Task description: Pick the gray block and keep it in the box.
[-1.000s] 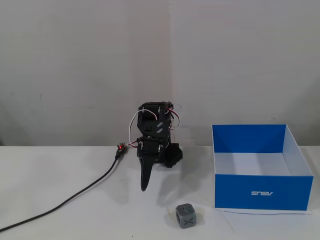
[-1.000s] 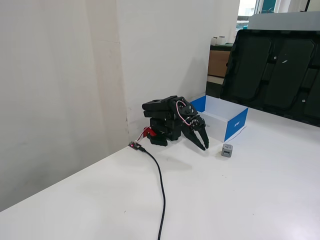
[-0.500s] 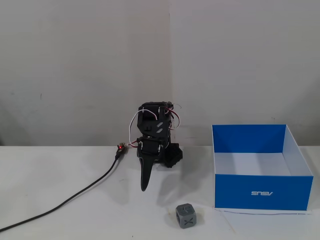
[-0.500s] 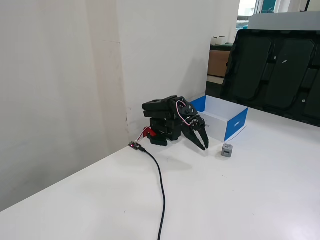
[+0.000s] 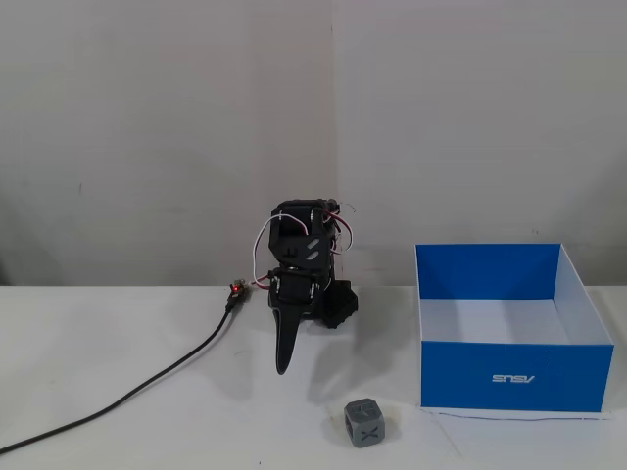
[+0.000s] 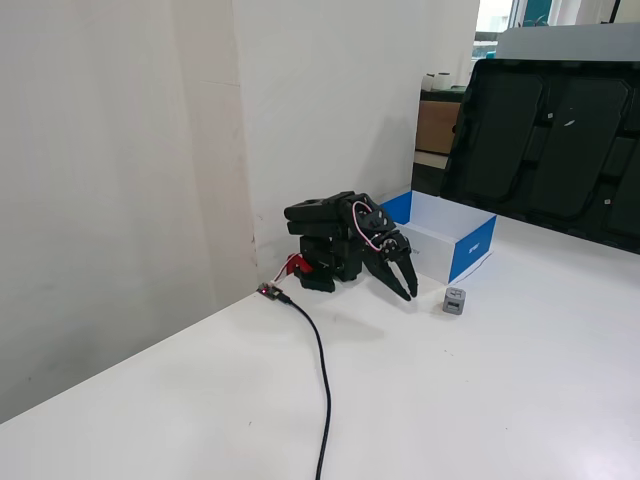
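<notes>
The gray block (image 5: 365, 423) sits alone on the table (image 5: 118, 343), just beside the blue box (image 5: 514, 377). The gripper (image 6: 405, 285) hangs folded near it, jaws parted a little and holding nothing, so the grab has not begun.

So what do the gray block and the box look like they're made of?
The gray block looks like matte plastic, possibly 3D-printed: dull gray faces, bevelled corners, a dark X. The box looks like thin printed cardboard: smooth blue outside, white inside, thin straight walls.

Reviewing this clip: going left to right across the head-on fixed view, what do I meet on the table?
black cable → gripper → gray block → box
</notes>
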Motion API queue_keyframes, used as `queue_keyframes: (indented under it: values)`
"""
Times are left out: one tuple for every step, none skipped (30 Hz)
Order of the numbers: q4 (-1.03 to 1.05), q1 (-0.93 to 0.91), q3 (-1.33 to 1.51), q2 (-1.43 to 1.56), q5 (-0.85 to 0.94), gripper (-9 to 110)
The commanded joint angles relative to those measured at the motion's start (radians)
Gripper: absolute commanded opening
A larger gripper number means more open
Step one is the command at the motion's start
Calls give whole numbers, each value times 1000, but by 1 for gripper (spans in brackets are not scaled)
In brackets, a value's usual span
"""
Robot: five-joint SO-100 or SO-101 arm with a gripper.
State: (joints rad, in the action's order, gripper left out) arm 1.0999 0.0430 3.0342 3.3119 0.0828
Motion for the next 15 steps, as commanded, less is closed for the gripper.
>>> queue_keyframes:
  values:
    - [3, -5, 8, 118, -6, 0]
    - [3, -5, 8, 118, -6, 0]
    - [3, 2, 8, 118, 3, 0]
    - [3, 12, 8, 118, 8, 0]
    - [3, 20, 8, 118, 9, 0]
    - [3, 18, 8, 118, 9, 0]
    - [3, 17, 8, 118, 9, 0]
    - [3, 17, 8, 118, 9, 0]
    - [3, 17, 8, 118, 9, 0]
    - [3, 17, 8, 118, 9, 0]
    - [3, 17, 8, 118, 9, 0]
    - [3, 17, 8, 118, 9, 0]
    - [3, 17, 8, 118, 9, 0]
    - [3, 17, 8, 118, 9, 0]
    - [-2, 15, 8, 118, -5, 0]
